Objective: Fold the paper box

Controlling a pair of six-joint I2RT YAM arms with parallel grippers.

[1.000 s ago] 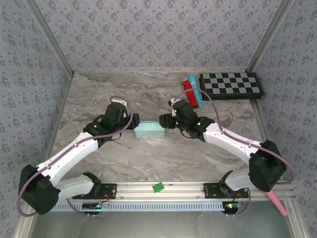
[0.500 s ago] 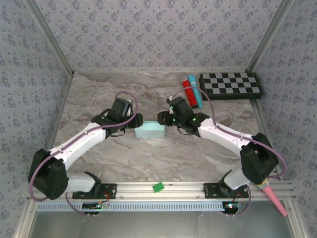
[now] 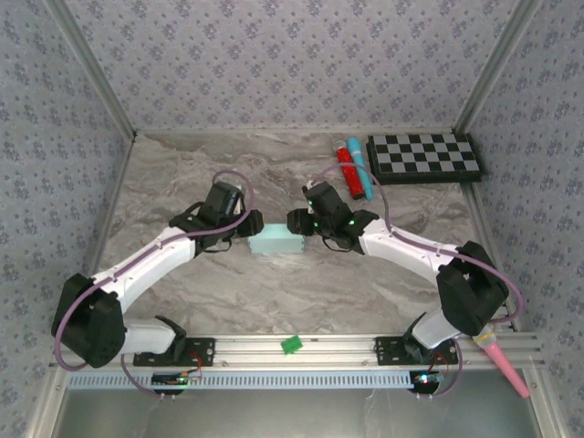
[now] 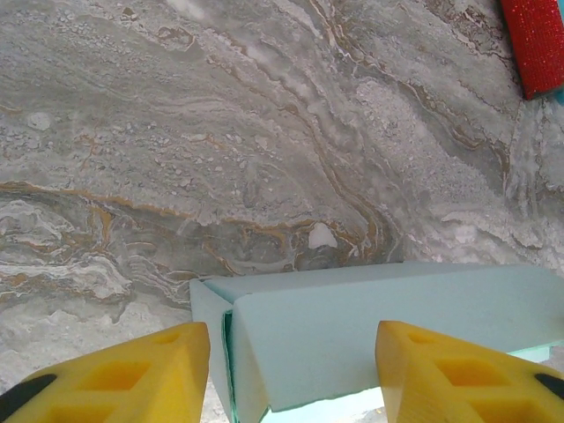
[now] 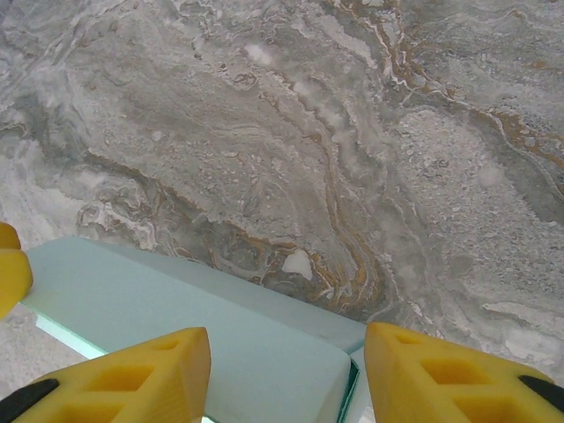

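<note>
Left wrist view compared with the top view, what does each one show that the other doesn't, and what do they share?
Left wrist: the paper box end close up, a seam gaping at its corner, framed by the open left claw. Top: the checkerboard, the blue tube and the right claw at the box's far end. Shared: the box, the red tube, the marble table.

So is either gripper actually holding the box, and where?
Neither is. Left gripper and right gripper each straddle one end of the paper box, fingers apart; no grip shows.
</note>
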